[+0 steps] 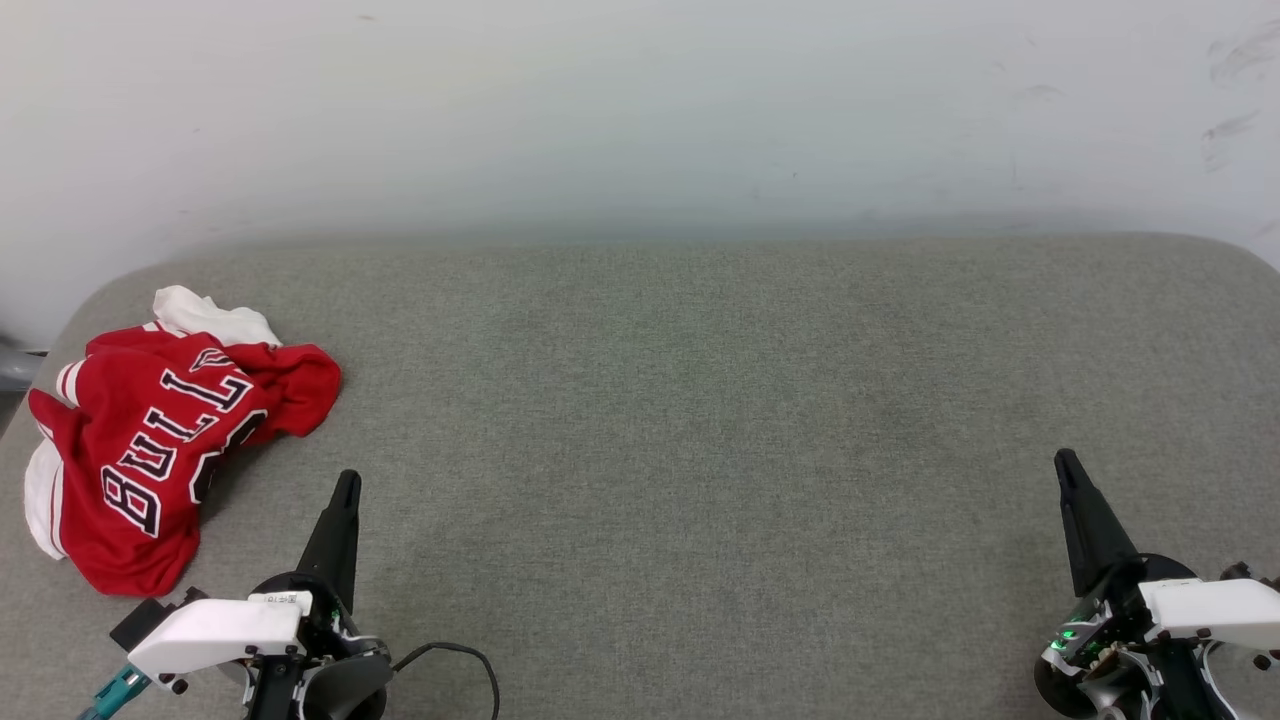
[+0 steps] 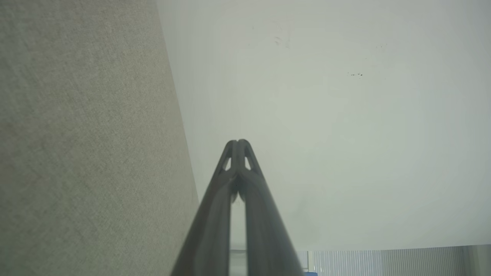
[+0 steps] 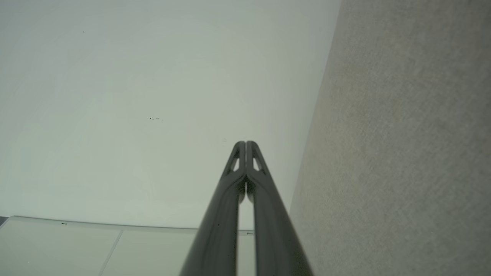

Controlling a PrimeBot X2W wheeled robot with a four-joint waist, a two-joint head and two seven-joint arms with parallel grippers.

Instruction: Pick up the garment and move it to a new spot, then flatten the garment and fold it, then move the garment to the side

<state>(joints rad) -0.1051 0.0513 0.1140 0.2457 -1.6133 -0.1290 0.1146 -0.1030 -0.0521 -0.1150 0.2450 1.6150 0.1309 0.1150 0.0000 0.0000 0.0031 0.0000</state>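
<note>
A wide counter (image 1: 700, 420) covered in grey woven fabric spreads across the head view, its two far corners rounded; directly behind it rises a plain white wall (image 1: 640, 100); the light on both is soft and even, with a faint shadow along the line where they meet; a few dark scuff marks (image 1: 1232, 58) smear the wall at the upper right; at the far left edge a small grey shape (image 1: 14, 368) sits beside the counter, too cut off to identify; the left wrist view shows tiny dark specks (image 2: 356, 74) on the wall and a band of fine vertical slats (image 2: 383, 260) beyond it; the right wrist view shows pale flat panels (image 3: 57, 249) with thin seams adjoining the wall.
</note>
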